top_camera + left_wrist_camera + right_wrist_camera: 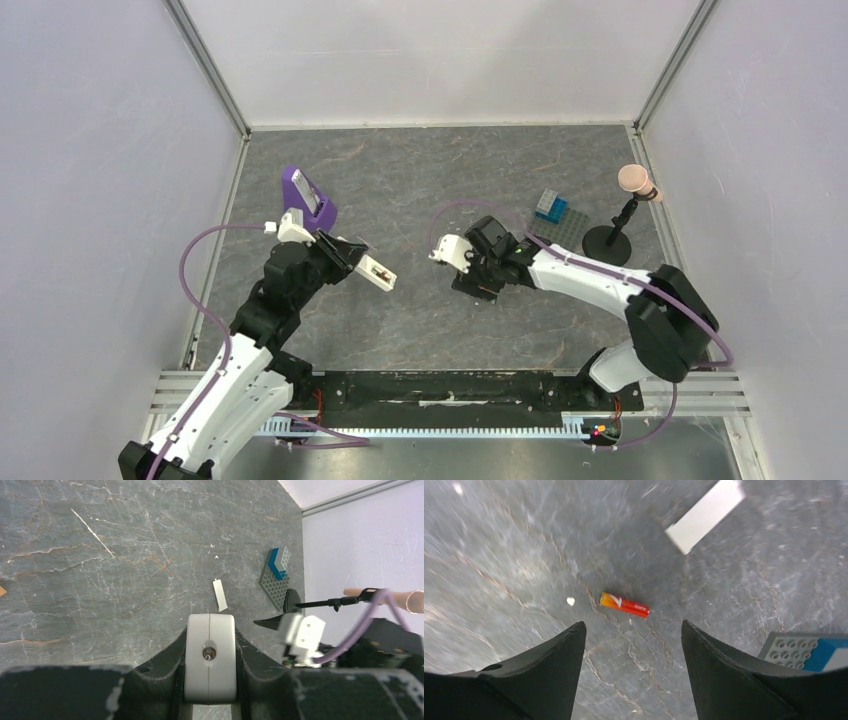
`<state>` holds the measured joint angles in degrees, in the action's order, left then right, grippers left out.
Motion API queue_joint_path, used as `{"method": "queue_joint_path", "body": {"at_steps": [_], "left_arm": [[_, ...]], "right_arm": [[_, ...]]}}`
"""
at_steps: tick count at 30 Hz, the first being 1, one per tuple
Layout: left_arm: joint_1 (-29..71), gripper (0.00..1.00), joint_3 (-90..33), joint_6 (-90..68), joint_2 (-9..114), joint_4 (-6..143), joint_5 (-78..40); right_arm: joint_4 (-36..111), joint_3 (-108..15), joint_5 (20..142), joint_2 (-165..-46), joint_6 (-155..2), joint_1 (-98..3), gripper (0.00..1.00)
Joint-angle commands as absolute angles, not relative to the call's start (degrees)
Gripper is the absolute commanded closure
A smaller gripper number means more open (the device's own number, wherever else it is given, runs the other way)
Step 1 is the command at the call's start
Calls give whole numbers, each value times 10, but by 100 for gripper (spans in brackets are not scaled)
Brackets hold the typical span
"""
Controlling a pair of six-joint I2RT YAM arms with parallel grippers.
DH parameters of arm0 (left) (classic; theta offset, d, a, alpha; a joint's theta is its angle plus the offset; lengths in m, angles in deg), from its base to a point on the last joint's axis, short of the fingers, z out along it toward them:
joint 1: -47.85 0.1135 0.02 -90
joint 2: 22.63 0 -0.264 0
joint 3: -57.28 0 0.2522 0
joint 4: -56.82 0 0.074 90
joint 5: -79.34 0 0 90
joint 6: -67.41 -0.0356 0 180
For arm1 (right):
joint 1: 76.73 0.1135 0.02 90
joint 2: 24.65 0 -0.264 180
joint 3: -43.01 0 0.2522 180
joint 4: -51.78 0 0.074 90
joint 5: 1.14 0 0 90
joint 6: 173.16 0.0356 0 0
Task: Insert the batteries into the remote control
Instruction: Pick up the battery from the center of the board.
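Hovering our right tool (632,624), jaws wide, over the red-orange battery (624,604) mid-frame, we should turn to pinch across its width; our left tool (350,258) clamps the remote control (210,670).

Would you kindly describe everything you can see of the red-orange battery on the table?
The red-orange battery is a slim cylinder, fading to yellow-orange at one end, with small print too blurred to read. It lies on its side on the grey stone-patterned table, untouched, ahead of the right gripper, whose jaws stand open.
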<state>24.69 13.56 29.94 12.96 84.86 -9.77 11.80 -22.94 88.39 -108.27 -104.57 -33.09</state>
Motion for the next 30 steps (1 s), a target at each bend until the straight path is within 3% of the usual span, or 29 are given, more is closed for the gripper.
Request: {"method": "queue_joint_path", "body": {"at_steps": [1,19,30], "left_arm": [[255,98,105,280,128,833,-104],[282,98,108,273,141,832,-130],[289,98,108,273,131,837,-139]], "right_arm": [[65,-253,872,-1125,-1219,-341,28],[19,-321,796,-1228,-1327,-375,33],[1,-325,743,-1244,-1312,-376,50]]}}
